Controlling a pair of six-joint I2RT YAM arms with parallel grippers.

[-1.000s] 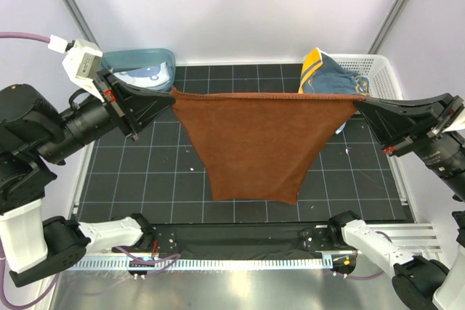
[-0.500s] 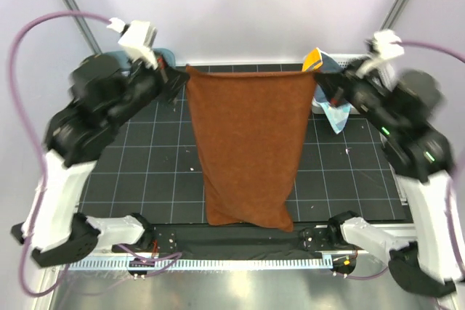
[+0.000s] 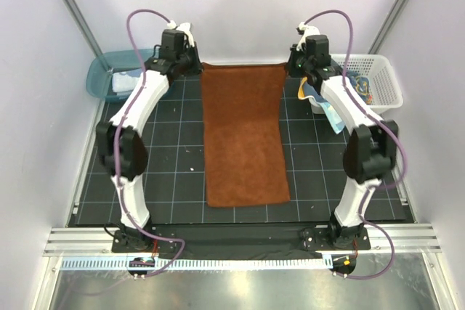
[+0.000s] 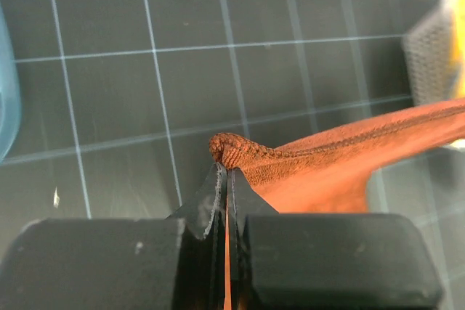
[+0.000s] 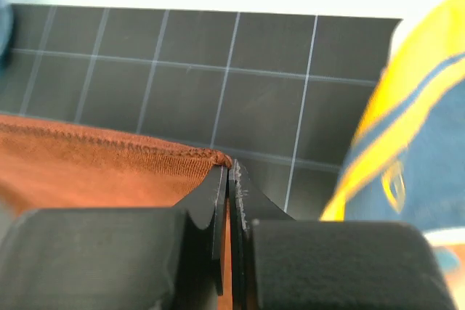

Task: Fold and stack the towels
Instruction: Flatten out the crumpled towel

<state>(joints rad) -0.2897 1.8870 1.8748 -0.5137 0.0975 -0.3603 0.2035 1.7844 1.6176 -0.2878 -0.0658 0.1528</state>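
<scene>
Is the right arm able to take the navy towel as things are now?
Likely not yet: the right hand is shut on the brown towel at its corner. The navy towel lies close beside it.

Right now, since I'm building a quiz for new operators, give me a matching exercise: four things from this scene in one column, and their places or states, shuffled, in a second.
Things:
1. rust-brown towel
2. teal tub
3. white basket
4. left gripper

Places or states:
A. by the far right corner of the mat
B. shut on a towel corner
C. stretched along the middle of the mat
D. by the mat's far left corner

Pairs: 1-C, 2-D, 3-A, 4-B.
</scene>
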